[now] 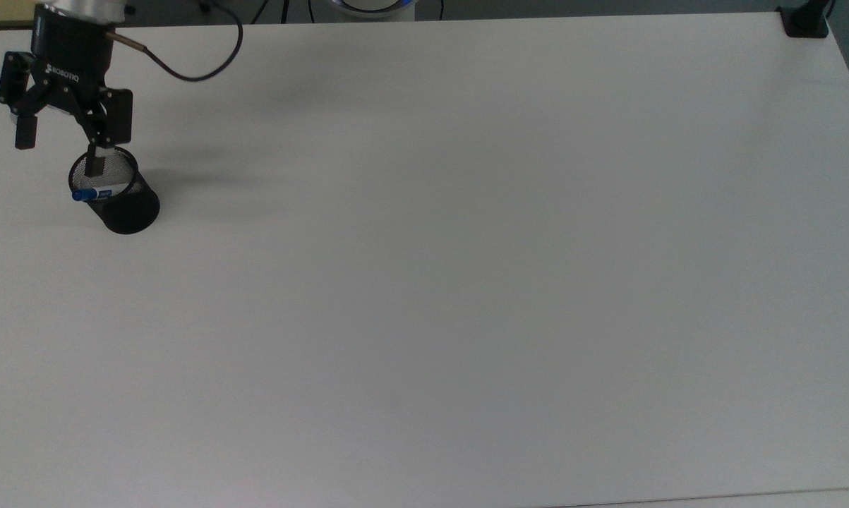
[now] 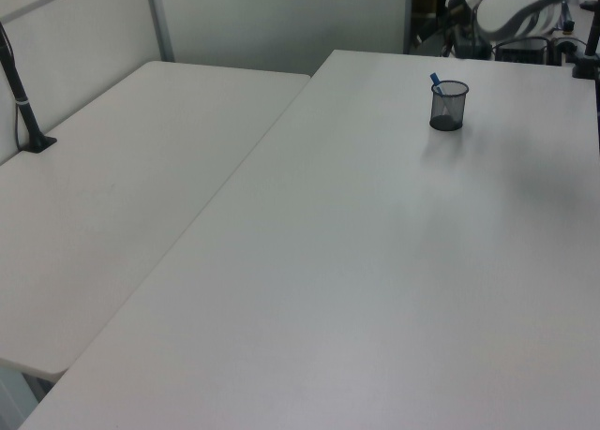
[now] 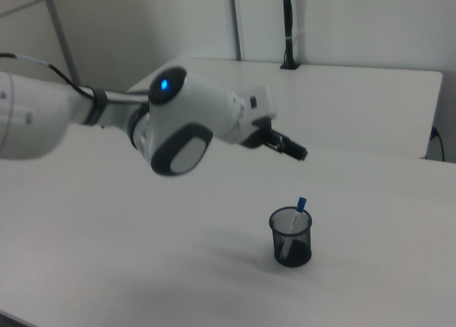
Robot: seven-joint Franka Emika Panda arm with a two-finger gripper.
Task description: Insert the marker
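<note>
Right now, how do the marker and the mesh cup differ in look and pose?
The marker is slim and white with a blue end, while the cup is wide, black see-through mesh. The marker leans against the cup's rim; the cup stands upright on the table. The marker pokes out above the rim, so it is the longer of the two. Both sit free of the open gripper.

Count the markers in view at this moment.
1. The marker stands tilted inside the black mesh cup, its blue end above the rim. The open gripper holds none.
</note>
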